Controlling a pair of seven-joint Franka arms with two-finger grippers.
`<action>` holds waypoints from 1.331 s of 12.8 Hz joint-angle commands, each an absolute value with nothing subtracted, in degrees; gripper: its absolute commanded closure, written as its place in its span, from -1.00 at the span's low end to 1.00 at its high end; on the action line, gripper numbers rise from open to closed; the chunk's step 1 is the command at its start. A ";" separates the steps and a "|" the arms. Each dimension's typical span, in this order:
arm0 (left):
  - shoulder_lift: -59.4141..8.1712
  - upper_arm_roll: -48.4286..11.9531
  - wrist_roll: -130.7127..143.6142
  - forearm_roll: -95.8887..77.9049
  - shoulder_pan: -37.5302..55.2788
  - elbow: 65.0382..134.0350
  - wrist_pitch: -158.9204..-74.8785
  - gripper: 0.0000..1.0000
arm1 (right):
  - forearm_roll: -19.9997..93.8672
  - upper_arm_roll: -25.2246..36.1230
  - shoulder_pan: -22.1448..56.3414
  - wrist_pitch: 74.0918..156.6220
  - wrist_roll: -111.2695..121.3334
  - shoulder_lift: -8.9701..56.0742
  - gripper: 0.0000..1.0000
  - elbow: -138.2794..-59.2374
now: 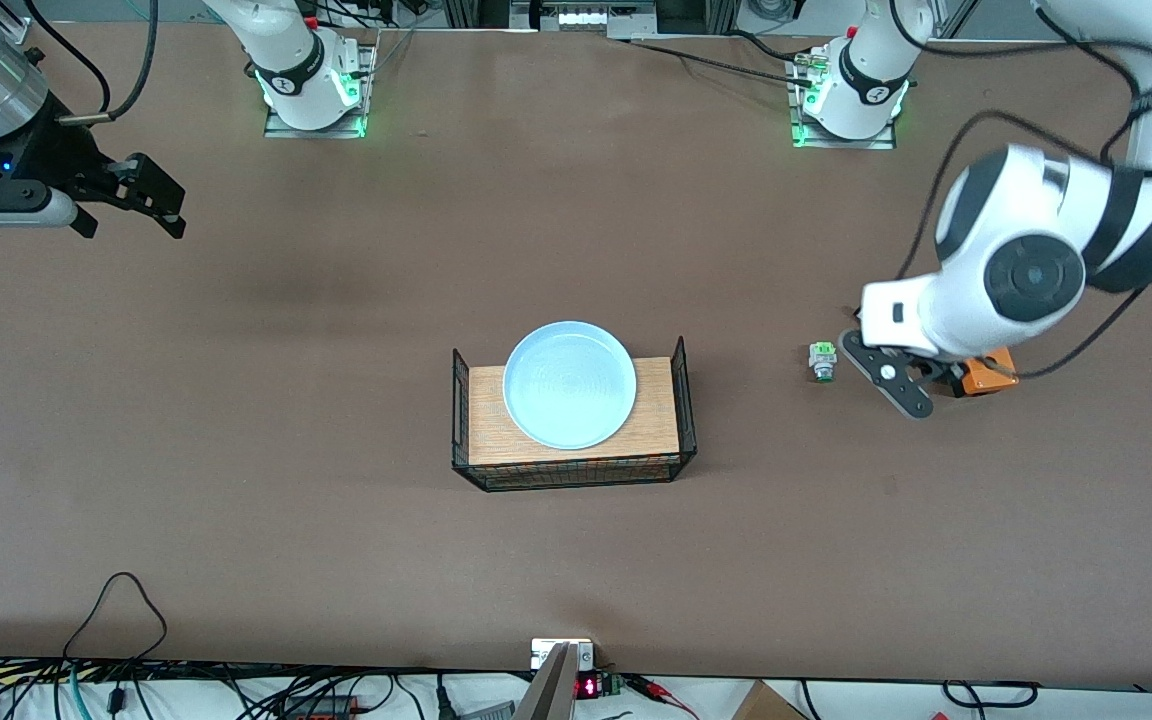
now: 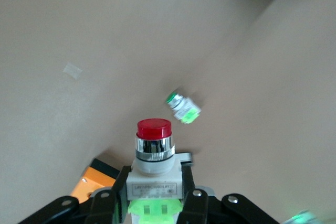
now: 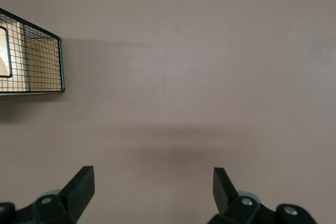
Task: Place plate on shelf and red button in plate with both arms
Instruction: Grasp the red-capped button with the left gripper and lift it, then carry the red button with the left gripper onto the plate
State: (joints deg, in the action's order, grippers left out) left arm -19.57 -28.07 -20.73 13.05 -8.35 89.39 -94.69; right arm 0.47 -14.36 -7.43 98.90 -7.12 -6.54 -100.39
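Note:
The pale blue plate (image 1: pixel 569 385) lies on the wooden floor of a black wire basket (image 1: pixel 683 400) at the table's middle. My left gripper (image 1: pixel 898 382) is toward the left arm's end of the table, beside an orange box (image 1: pixel 991 372). In the left wrist view it (image 2: pixel 155 183) is shut on the whitish body of the red button (image 2: pixel 154 150), red cap pointing away from the wrist, green part between the fingers. The hand hides the button in the front view. My right gripper (image 1: pixel 131 225) is open and empty over the right arm's end of the table, also in its wrist view (image 3: pixel 152 182).
A similar switch with a green and silver end (image 1: pixel 822 361) lies on the table close to the left gripper; it also shows in the left wrist view (image 2: pixel 183 107), as does the orange box (image 2: pixel 93 182). The basket's corner (image 3: pixel 31 61) shows in the right wrist view. Cables run along the table's front edge.

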 commanded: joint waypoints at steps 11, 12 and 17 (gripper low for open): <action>-40.24 -27.71 30.93 -0.09 12.80 68.22 -120.48 0.80 | 1.84 -2.37 1.32 93.44 -3.52 -7.91 -1.00 -98.00; -41.12 -23.86 31.72 -0.09 16.83 68.12 -122.06 0.80 | 1.85 -2.81 1.49 93.17 -4.30 -8.52 -1.00 -97.65; -43.68 -11.34 33.49 0.00 28.57 68.64 -124.98 0.56 | 1.76 -2.81 1.67 93.87 -3.96 -6.86 -1.00 -97.56</action>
